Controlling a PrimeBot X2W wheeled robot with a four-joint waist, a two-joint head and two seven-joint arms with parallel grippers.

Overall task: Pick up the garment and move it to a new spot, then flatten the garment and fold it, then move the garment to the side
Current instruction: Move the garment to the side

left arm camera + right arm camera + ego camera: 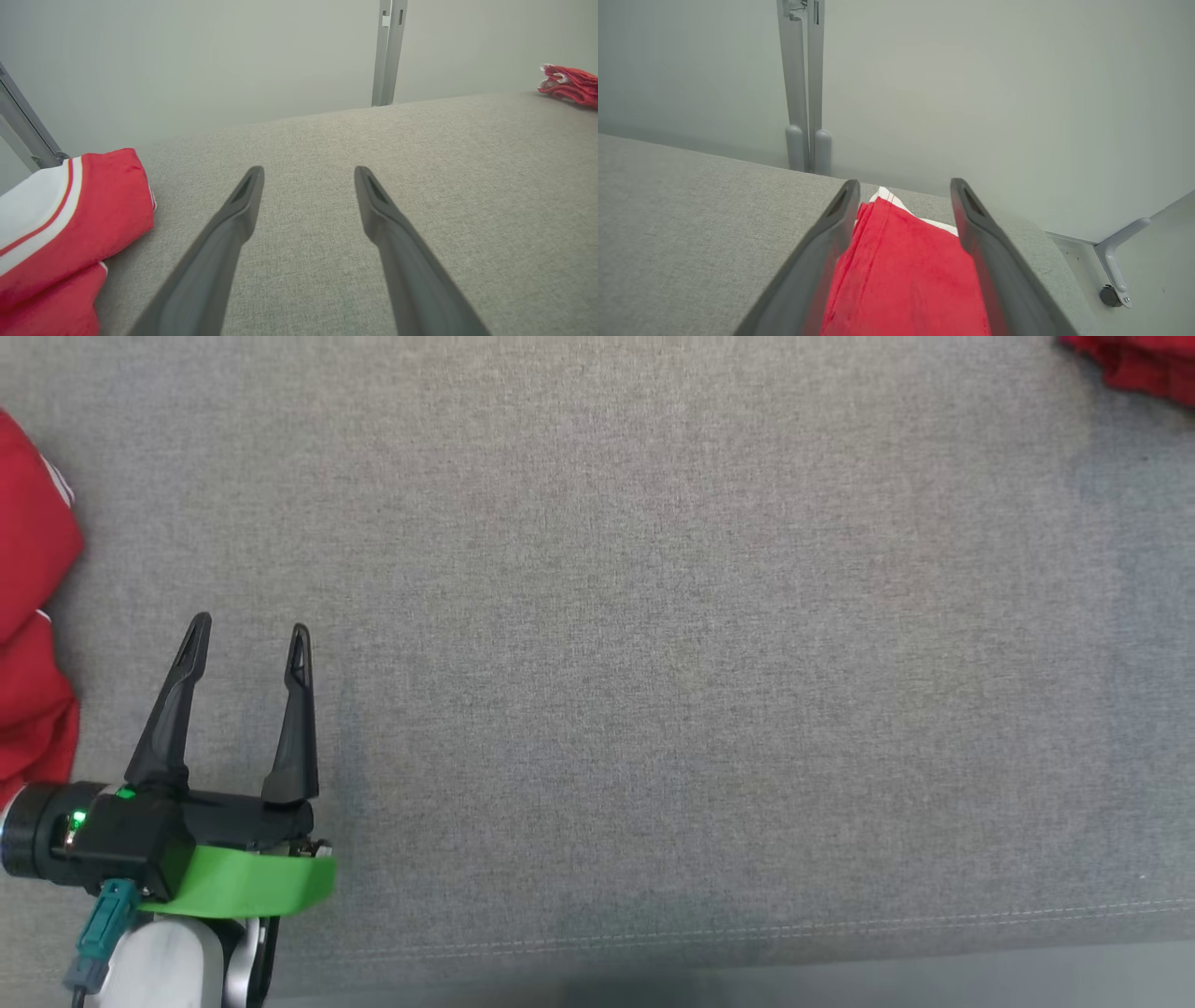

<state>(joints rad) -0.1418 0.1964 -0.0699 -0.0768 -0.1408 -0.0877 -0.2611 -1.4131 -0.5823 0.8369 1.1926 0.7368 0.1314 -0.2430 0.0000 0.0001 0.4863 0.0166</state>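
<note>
A red garment with a white band (28, 616) lies bunched at the left edge of the grey fabric table (653, 663). In the left wrist view this garment (70, 224) sits left of my fingers. My left gripper (249, 627) hovers beside it, open and empty, over bare fabric (308, 171). A second red garment (1139, 364) lies at the far right corner, small in the left wrist view (567, 84). My right gripper (903, 186) is open, with this folded red cloth (906, 270) lying below and between its fingers; I cannot tell whether they touch it.
A pale wall runs behind the table, with a grey metal post (387, 51) at the back edge and a slanted frame bar (23, 126) at the left. The table's front seam (747, 933) runs along the bottom. A floor bracket (1115, 261) stands beyond the right corner.
</note>
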